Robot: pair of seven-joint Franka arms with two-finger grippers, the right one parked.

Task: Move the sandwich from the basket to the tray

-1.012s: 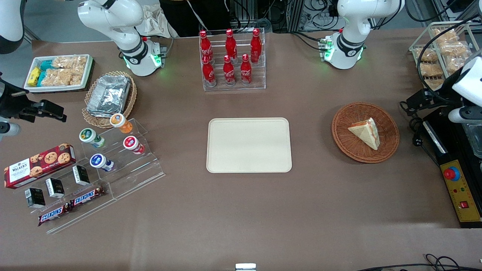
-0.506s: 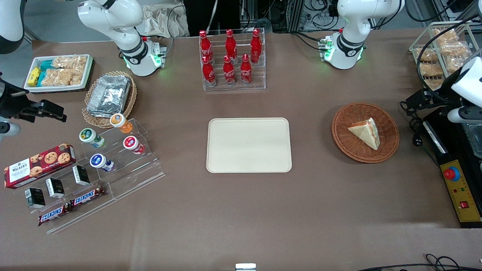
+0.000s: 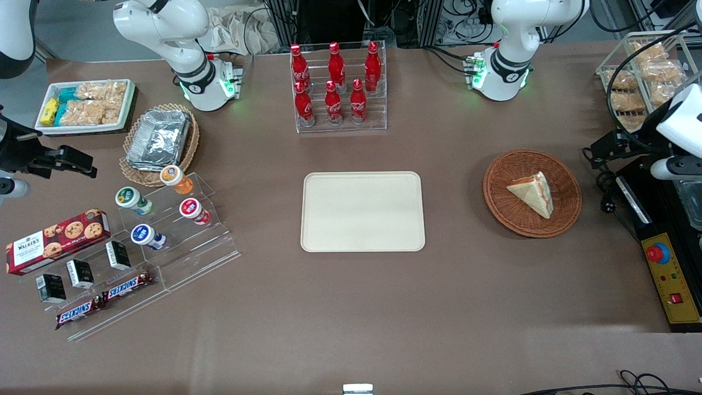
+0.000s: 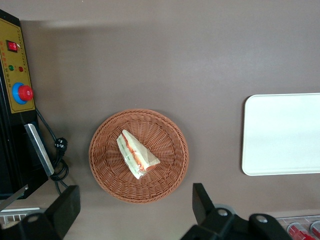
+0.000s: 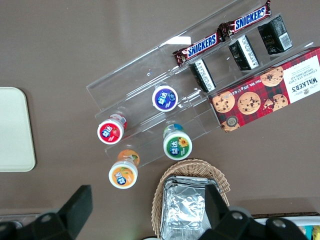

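Note:
The sandwich [image 3: 532, 192] [image 4: 136, 154], a pale triangular wedge with red-orange and green filling at its edge, lies in the round reddish-brown wicker basket [image 3: 565, 216] [image 4: 165, 182]. The cream tray [image 3: 362, 212] [image 4: 282, 134] sits bare in the middle of the table, beside the basket toward the parked arm's end. My gripper [image 3: 601, 148] [image 4: 132, 206] hangs open above the table, just off the basket's rim toward the working arm's end. Nothing is between its widely spread black fingers [image 4: 202, 200].
A yellow control box with a red button [image 3: 658, 253] and a black cable [image 3: 606, 204] lie close to the basket at the working arm's end. A clear rack of red bottles [image 3: 337, 88] stands farther from the front camera than the tray. Snack displays [image 3: 148, 236] fill the parked arm's end.

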